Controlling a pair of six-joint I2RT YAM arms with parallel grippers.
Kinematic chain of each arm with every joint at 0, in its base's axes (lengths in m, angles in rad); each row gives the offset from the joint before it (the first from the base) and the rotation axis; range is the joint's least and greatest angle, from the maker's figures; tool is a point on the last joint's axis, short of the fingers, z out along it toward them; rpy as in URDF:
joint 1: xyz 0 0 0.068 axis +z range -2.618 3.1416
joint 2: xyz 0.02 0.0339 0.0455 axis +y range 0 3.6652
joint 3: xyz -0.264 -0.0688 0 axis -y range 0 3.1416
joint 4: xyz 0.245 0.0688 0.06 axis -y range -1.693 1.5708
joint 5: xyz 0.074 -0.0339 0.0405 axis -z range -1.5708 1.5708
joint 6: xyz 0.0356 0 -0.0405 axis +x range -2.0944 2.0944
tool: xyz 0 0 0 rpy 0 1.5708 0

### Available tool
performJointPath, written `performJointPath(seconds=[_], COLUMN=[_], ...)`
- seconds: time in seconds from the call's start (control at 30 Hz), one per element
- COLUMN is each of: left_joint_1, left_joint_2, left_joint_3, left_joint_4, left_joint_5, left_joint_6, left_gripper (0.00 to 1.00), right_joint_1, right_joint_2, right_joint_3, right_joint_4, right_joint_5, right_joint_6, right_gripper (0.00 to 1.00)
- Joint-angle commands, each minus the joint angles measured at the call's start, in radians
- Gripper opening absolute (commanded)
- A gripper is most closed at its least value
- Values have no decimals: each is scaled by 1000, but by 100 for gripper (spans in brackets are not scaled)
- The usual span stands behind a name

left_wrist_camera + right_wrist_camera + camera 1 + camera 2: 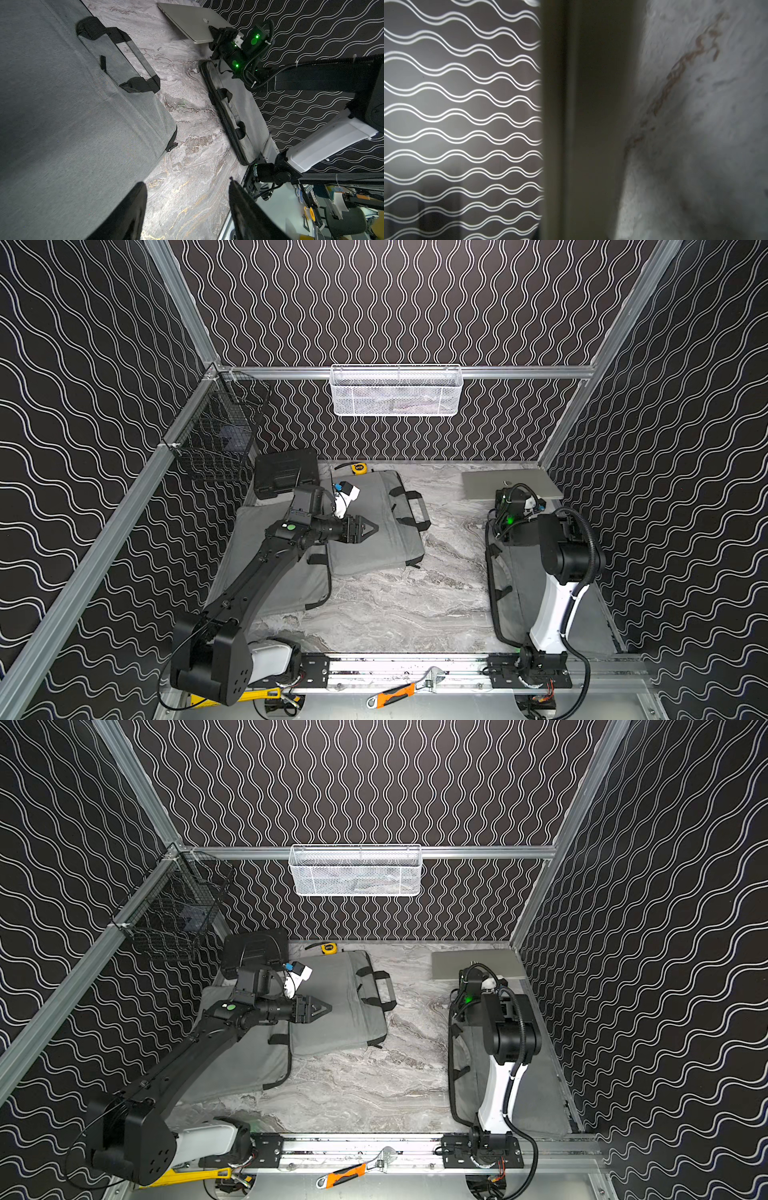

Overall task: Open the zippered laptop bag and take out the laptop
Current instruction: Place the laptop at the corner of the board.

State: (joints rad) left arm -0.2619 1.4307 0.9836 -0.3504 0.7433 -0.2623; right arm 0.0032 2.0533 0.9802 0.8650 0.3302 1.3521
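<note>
Top views: the laptop (490,485) is out of its bag and lies at the worktop's (415,605) far right corner. It is well apart from the grey laptop bag (386,547) toward the far left corner. The left tool (371,526) hangs over that bag, touching nothing.

Left wrist: the left tool's jaws stand apart with nothing between them. I read it as parked clear of the work. The right tool (215,34) is closed narrow on the laptop's near edge, a thin grip that suits setting it down.

Right wrist: a blurred dark slab runs straight out, probably the gripped laptop edge. The jaws themselves are unseen here.
</note>
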Motion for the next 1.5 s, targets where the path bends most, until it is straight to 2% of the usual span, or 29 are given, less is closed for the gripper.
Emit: performJointPath(seconds=[0.0,0.17,0.3,0.57,0.63,0.73,0.9,1.0,1.1,1.2,1.47], left_joint_1=[3,3,3,3,3,3,3,3,3,3,3], left_joint_2=[2,18,36,26,27,27,15,13,10,7,-16], left_joint_3=[-5,-13,3,6,12,23,20,16,16,23,7], left_joint_4=[53,66,61,32,24,14,18,20,14,-10,-68], left_joint_5=[21,28,39,27,24,21,10,9,2,-27,-144], left_joint_6=[-5,-19,-29,-21,-18,-21,-32,-38,-41,-41,-51], left_gripper=[65,65,62,62,62,62,62,62,62,63,68], right_joint_1=[-21,-45,-45,-45,-46,-46,-46,-46,-46,-46,-46], right_joint_2=[13,56,82,89,91,90,68,45,0,-48,-134], right_joint_3=[49,82,119,101,92,81,70,52,62,84,81], right_joint_4=[77,43,11,-58,-54,-54,-81,-95,-192,-335,-481], right_joint_5=[21,-28,-98,-97,-94,-97,-130,-148,-180,-187,-222], right_joint_6=[25,68,51,82,93,107,105,114,91,65,36], right_gripper=[0,0,0,16,22,39,55,60,68,71,73])
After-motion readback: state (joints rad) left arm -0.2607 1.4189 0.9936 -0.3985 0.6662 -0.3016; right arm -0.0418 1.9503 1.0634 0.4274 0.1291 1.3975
